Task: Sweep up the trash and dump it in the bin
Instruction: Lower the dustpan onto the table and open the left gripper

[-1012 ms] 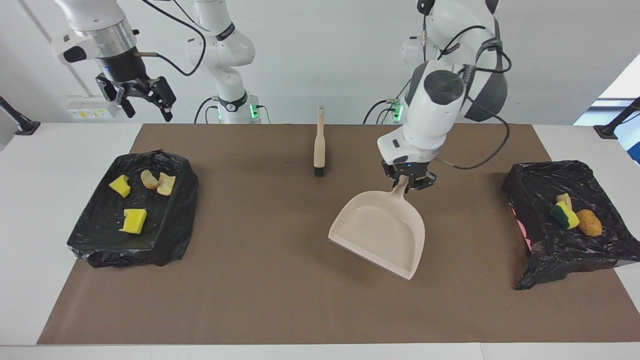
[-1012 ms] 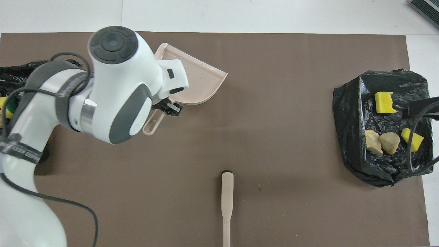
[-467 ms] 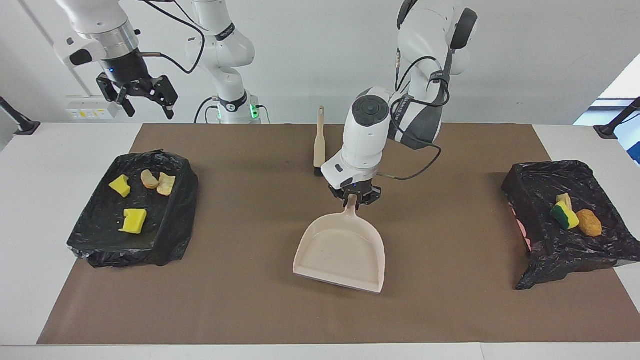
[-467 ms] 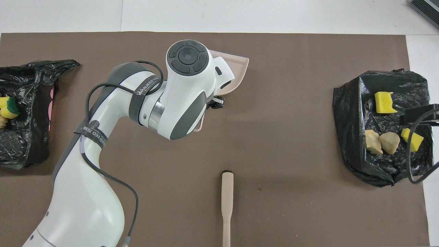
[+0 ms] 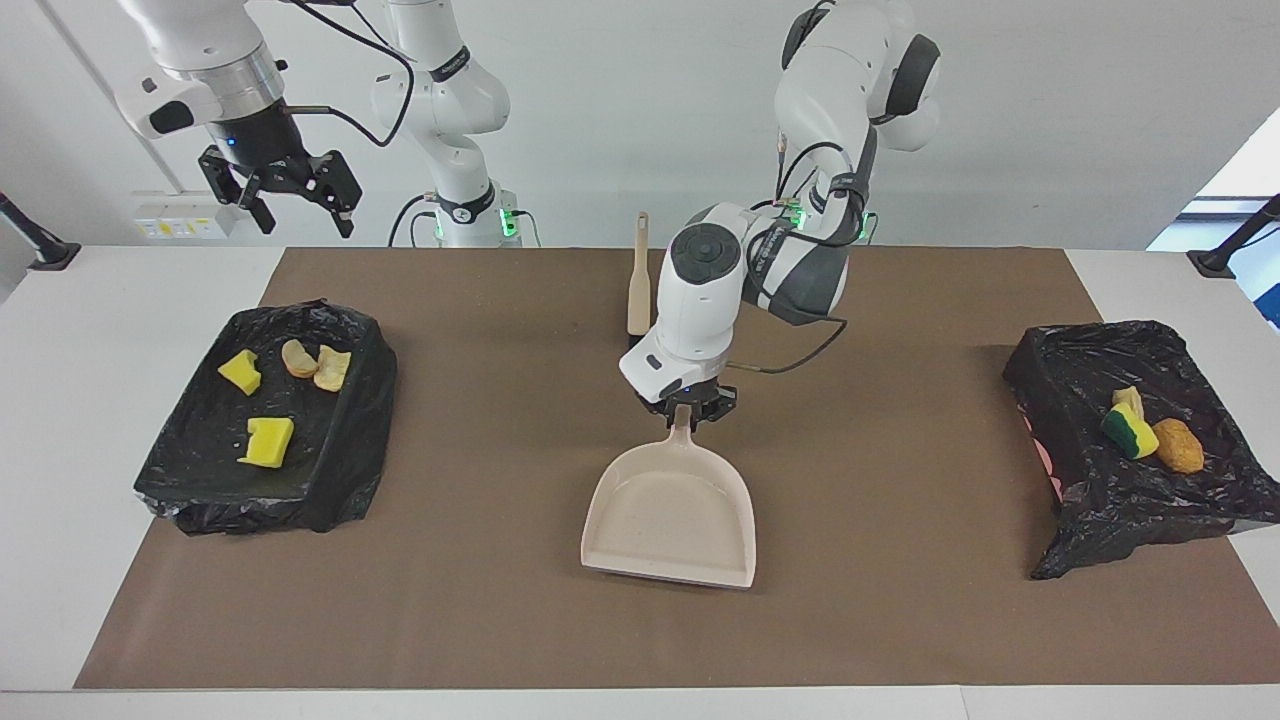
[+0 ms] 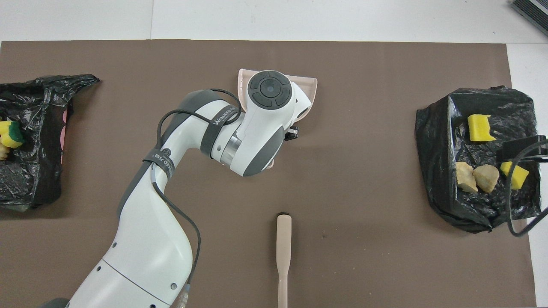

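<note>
The trash is split between two bins lined with crinkled black plastic. In the bin point(image 5: 330, 420) at the right arm's end of the bench point(image 5: 60, 400) lie two yellow sponge bits point(image 5: 266, 441) and two pale tan lumps point(image 5: 315, 365). In the bin point(image 5: 1080, 370) at the left arm's end lie the green-faced sponge point(image 5: 1128, 433), the orange-brown lump point(image 5: 1179, 446) and one pale piece, partly hidden by the sponge. In the overhead view this bin is cut off by the picture edge.

The left claw point(image 5: 683, 408) pinches the handle of the smooth beige dustpan point(image 5: 668, 515), whose pan is still above the brown mat point(image 5: 900, 600); from overhead the arm hides most of the dustpan. The brush point(image 5: 638, 282) lies nearer to the robots, its bristles partly hidden by the arm. The right claw point(image 5: 296, 195) waits in the air, fingers spread.
</note>
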